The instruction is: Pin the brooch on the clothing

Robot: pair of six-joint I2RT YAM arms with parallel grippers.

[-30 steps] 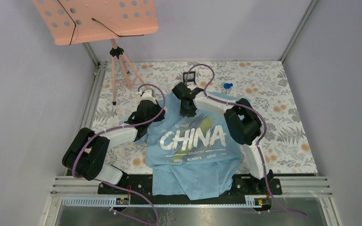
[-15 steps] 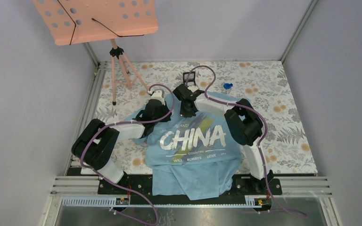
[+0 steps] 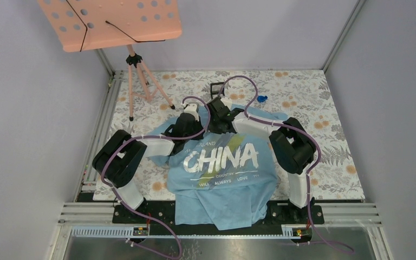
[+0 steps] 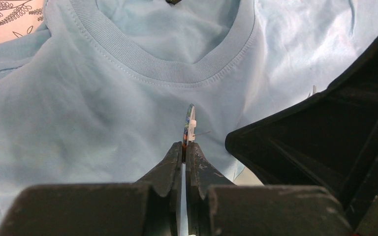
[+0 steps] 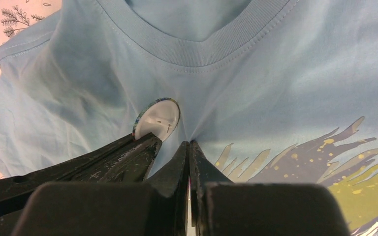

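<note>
Starting at the near edge of the table (image 3: 325, 162), between the two arm bases: meets the hem of the light blue T-shirt (image 3: 222, 208), hanging over the black base plate (image 3: 135, 215). Lies spread from there across the floral cover, chest up, showing the white CHINA lettering (image 3: 223, 158) and a yellow-green streak (image 5: 362, 172) running diagonally behind it.

Reaches in over the left shoulder of the T-shirt with the left gripper (image 4: 183, 147), fingertips pressed together on the lower rim of the brooch (image 4: 190, 123). Holds that small disc upright and edge-on in the left wrist view, on the upper chest just below the ribbed collar (image 4: 177, 71). Turns its white back, with a thin pin across it, toward the right wrist camera. Cannot tell whether pin or rim touches the cloth.

Comes in from the other side with the right gripper (image 5: 188, 145), fingers closed on a small pucker of T-shirt fabric just beside the brooch, on the streak's side of it. Puts the two sets of fingertips side by side, nearly touching, with creases fanning out from the pinched spot.

Loops purple cables (image 3: 238, 86) above both wrists.

Past the collar, on bare floral cover: a small black frame-like object (image 3: 215, 86), partly behind a cable, and a small blue trinket (image 3: 261, 98) to the right of it, both apart from the T-shirt. Ends at the far left with a pink music stand (image 3: 114, 21), tripod legs planted on the cover, perforated desk overhanging the wall.
</note>
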